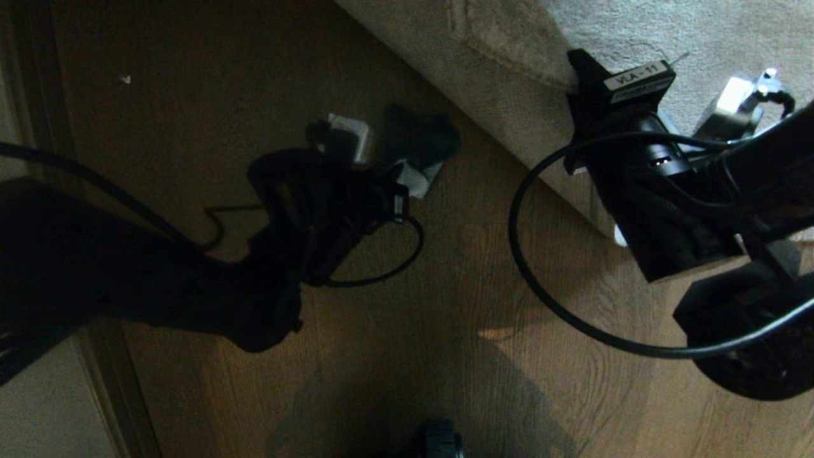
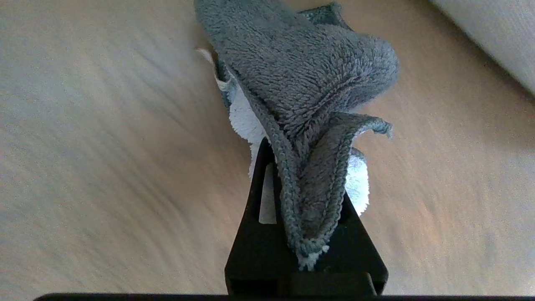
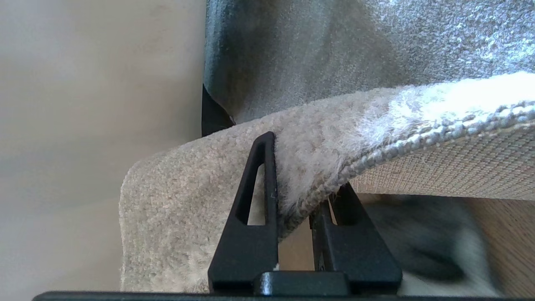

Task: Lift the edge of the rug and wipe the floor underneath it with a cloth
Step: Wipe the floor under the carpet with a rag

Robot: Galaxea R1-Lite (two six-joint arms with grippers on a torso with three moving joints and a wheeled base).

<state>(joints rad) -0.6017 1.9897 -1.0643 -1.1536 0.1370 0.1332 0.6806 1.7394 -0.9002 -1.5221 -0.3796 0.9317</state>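
We see the floor (image 1: 394,356) first, brown wood-grain planks with a faint sheen, filling most of the head view. Across its upper right lies the grey-beige short-pile rug, its straight rug edge (image 3: 317,196) raised off the planks and showing a bound border and a paler woven backing. Our right gripper (image 3: 294,209) pinches that border between two black, triangular, slotted fingers; its wrist housing carries a white label (image 1: 638,76) reading "VLA-11". Our left gripper (image 2: 307,234) is clamped on the cloth (image 2: 301,83), a fluffy terry rag, dark grey-green with stitched hems and white patches, held just above bare floor near the rug.
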